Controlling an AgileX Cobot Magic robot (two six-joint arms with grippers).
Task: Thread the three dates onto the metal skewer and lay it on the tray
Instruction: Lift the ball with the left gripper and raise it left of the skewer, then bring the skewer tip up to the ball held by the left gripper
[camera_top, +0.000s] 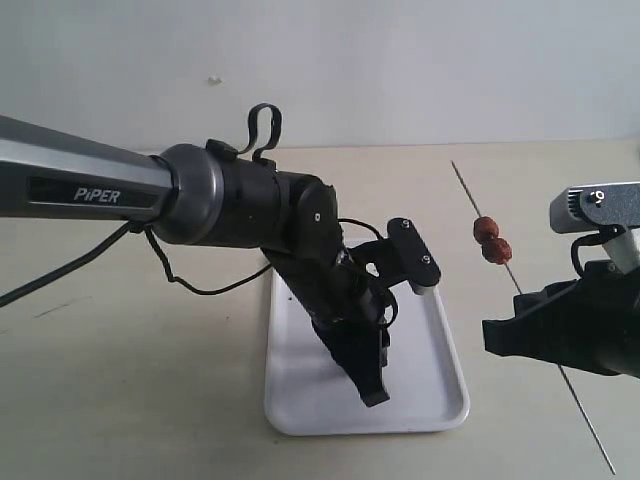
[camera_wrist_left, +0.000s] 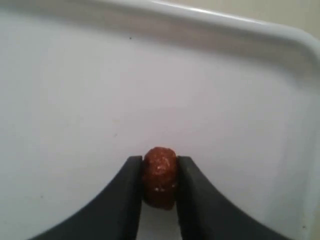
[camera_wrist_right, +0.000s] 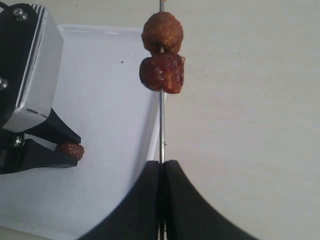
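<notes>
Pale tabletop (camera_top: 130, 380), tray (camera_top: 425, 385), "PiPER" arm (camera_top: 97, 194)

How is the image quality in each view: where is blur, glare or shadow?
Exterior view: even, soft light, slight overall blur, a faint shadow on the tray. Left wrist view: the third date and left pincer look soft; pale sheen on the tray rim. Right wrist view: the threaded dates on the skewer are sharpest; the right pincer is blurred.

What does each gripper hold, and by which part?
The left gripper pinches one date by its sides, over the tray. The right gripper clamps the metal skewer on its shaft, apart from the two threaded dates.
</notes>
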